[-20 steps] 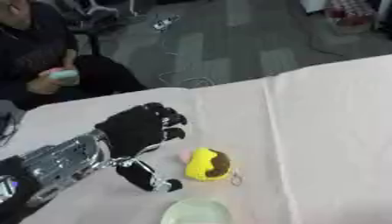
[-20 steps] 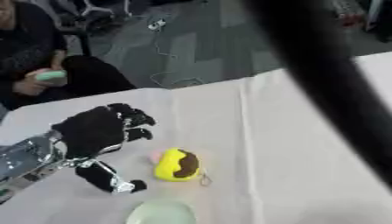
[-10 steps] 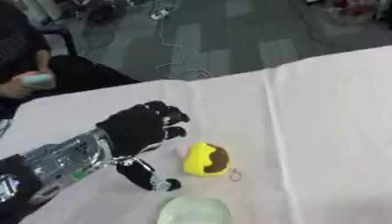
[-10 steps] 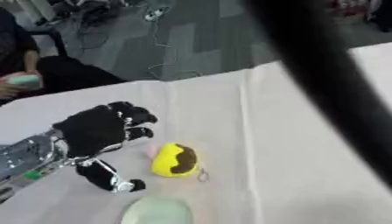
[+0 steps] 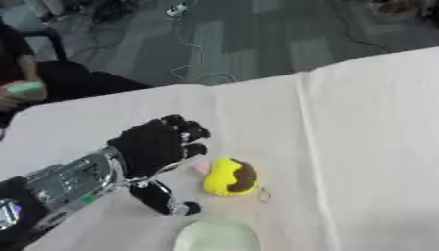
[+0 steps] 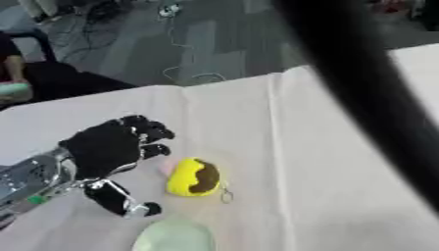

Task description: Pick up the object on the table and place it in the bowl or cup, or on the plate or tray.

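A small yellow plush toy (image 5: pixel 225 177) with a brown patch lies on the white tablecloth, with a metal ring (image 5: pixel 263 196) at its lower right and a pink bit at its upper left. My left hand (image 5: pixel 154 147), black, hovers just left of the toy, apart from it. Its fingers are loosely bent above the toy's upper left, its thumb (image 5: pixel 164 200) sticks out below, and it holds nothing. A pale green dish (image 5: pixel 216 237) sits at the near edge, just below the toy. My right hand shows in no view.
The table's far edge (image 5: pixel 257 81) runs across the upper part, with grey floor and cables beyond. A seated person at the far left holds a green handheld device (image 5: pixel 26 90). A dark blurred bar (image 6: pixel 360 83) crosses the right eye view.
The whole picture has shifted a little, so the camera moved. My left hand stays left of the toy, and the toy and dish have not moved.
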Controlling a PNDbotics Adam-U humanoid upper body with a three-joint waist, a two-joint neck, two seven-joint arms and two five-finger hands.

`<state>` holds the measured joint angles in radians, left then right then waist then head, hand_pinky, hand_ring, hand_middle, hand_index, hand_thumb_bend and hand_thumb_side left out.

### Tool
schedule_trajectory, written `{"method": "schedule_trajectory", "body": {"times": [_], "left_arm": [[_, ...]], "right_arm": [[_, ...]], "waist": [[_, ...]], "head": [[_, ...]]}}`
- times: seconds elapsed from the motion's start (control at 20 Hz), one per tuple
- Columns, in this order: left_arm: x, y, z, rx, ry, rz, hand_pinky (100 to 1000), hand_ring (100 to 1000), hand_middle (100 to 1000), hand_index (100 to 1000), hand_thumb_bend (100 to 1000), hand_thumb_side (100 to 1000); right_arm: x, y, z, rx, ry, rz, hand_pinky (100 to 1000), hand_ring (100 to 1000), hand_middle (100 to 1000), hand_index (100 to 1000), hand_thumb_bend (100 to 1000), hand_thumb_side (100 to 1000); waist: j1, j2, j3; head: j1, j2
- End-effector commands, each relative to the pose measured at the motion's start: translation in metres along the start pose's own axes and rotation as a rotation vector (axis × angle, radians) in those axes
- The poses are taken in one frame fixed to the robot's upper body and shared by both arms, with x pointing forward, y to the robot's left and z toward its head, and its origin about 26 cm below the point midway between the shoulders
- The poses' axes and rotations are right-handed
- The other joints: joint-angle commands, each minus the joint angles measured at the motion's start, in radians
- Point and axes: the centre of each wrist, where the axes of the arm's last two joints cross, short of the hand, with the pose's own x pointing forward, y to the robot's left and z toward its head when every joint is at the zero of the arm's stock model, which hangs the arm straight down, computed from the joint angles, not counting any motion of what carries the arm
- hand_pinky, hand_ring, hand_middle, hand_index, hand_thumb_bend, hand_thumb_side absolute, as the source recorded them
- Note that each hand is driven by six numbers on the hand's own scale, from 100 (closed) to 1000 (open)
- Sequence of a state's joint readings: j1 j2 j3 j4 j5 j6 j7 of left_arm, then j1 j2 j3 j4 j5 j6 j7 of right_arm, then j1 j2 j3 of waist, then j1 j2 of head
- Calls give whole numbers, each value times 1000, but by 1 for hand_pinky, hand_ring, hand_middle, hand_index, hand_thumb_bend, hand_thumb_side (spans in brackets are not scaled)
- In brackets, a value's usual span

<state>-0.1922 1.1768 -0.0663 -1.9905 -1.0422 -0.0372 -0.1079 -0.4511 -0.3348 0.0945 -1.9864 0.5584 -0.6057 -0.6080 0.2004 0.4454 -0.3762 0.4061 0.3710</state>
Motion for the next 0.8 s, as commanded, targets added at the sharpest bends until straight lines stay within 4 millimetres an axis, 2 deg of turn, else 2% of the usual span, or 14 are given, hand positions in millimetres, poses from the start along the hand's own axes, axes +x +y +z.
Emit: {"method": "schedule_trajectory", "body": {"times": [0.05,0.35,0.8], "left_arm": [[-6,7,1,19,13,-37,791,883,834,789,500,776],[-11,12,0,46,21,-53,793,884,836,798,497,775],[-16,15,1,64,56,-85,796,887,836,817,477,767]], "right_arm": [[2,1,-7,-315,-237,-225,287,325,326,496,216,835],[0,-2,-11,-329,-239,-233,287,326,332,506,219,839],[-1,0,-18,-360,-243,-259,280,329,344,522,215,852]], "waist": [[-4,-16,-3],[7,-14,-14],[21,4,-31]], "head": [[6,-24],[7,-26],[10,-31]]}}
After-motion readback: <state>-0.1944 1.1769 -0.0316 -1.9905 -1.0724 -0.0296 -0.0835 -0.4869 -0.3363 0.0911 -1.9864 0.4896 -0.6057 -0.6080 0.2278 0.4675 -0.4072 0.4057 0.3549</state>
